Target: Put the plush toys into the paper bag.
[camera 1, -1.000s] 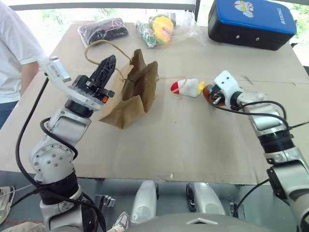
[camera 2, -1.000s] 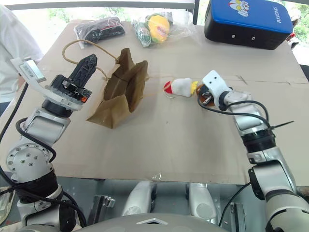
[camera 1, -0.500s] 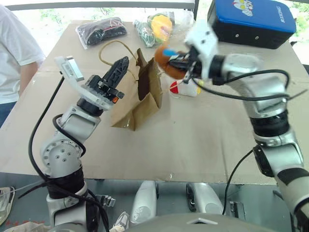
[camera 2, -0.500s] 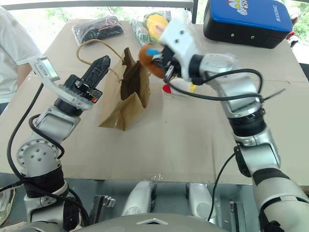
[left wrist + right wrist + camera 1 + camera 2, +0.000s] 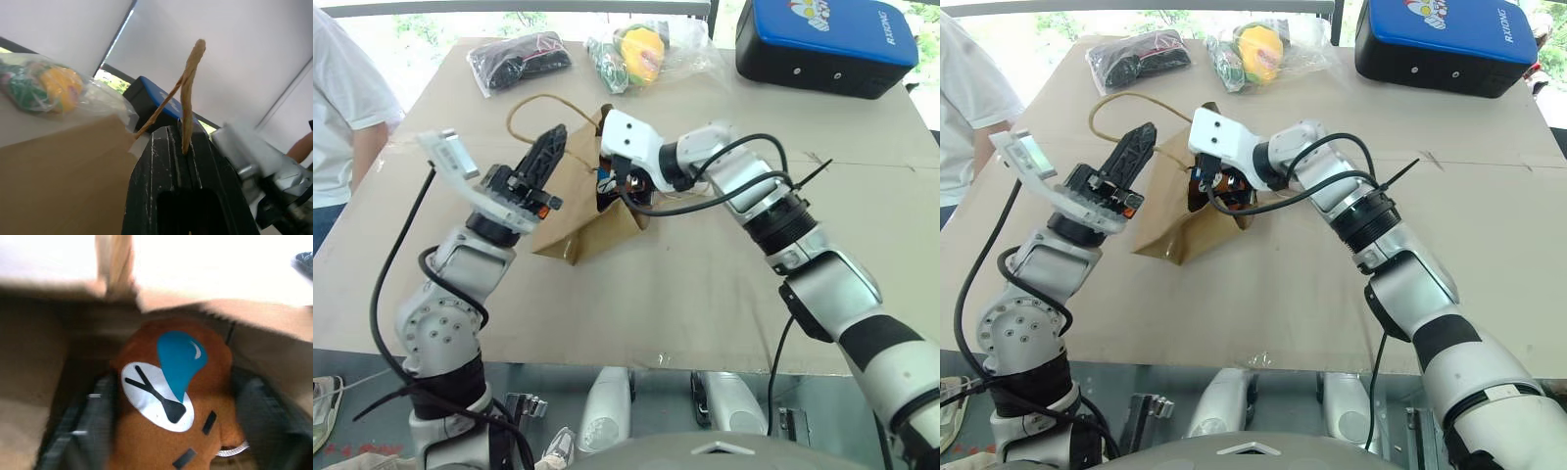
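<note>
The brown paper bag lies on the table with its mouth held up. My left gripper is shut on one twisted loop handle and keeps it lifted. My right gripper reaches into the bag's mouth from the right. In the right wrist view the brown bear-head plush toy, with its blue patch, lies inside the bag between my right fingers, which stand spread apart on either side of it.
A cardboard sheet covers the table. At the back stand a blue and black case, a clear plastic bag with a yellow-green toy and a clear bag of dark items. A person stands at the left edge.
My right arm swung left and up with the brown bear, from the table's right side into the bag's mouth, and its fingers spread. The left gripper kept its hold on the handle.
</note>
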